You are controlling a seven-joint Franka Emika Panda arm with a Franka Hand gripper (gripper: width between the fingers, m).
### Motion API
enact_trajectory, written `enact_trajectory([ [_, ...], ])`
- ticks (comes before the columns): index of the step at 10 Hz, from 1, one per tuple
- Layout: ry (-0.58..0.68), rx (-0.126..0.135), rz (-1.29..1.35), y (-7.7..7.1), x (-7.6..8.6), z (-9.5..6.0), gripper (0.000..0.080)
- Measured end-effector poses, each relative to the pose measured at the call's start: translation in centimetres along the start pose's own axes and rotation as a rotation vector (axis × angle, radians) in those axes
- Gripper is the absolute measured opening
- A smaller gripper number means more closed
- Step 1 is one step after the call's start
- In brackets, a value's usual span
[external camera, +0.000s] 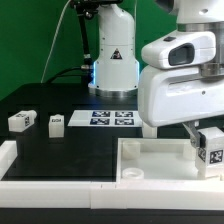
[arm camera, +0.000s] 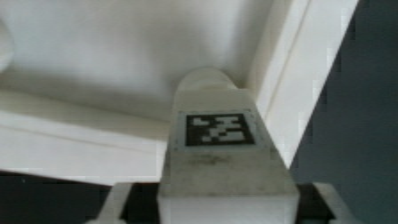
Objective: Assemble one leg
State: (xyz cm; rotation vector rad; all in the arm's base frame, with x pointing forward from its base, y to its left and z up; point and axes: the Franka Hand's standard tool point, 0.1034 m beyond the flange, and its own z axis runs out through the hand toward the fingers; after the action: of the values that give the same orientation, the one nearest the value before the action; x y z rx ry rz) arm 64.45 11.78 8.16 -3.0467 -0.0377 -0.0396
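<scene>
Clenches the gripper [external camera: 203,132] on the leg [external camera: 211,150] [arm camera: 222,140], tag face showing, and holds it upright over the white tray [external camera: 150,160] [arm camera: 107,95] at the exterior view's right, near its rim. Two more legs [external camera: 22,121] [external camera: 57,123] close together, at the exterior view's left.

leg I hold [external camera: 210,146]: white, black-and-white square tag
table [external camera: 60,95]: black
marker board [external camera: 112,118], centre of the exterior frame: white, black tags
tray piece [external camera: 160,162]: white

I log on the wrist feed: one leg [arm camera: 217,150], tag face toward camera, held between the jaws; white tray piece [arm camera: 107,95] beyond it; dark tabletop [arm camera: 365,130] beside.
</scene>
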Motion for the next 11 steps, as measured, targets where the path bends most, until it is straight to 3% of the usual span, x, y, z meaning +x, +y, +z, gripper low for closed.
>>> enact_trajectory([
  [3, 0.007, -0.016, 0.565, 0.33, -0.04, 0.05, 0.0290],
  [5, 0.023, -0.043, 0.962, 0.32, -0.21, 0.09, 0.0291],
  [7, 0.026, -0.055, 1.346, -0.14, -0.50, 0.21, 0.0291],
  [11, 0.024, -0.046, 1.493, -0.18, -0.52, 0.25, 0.0314],
])
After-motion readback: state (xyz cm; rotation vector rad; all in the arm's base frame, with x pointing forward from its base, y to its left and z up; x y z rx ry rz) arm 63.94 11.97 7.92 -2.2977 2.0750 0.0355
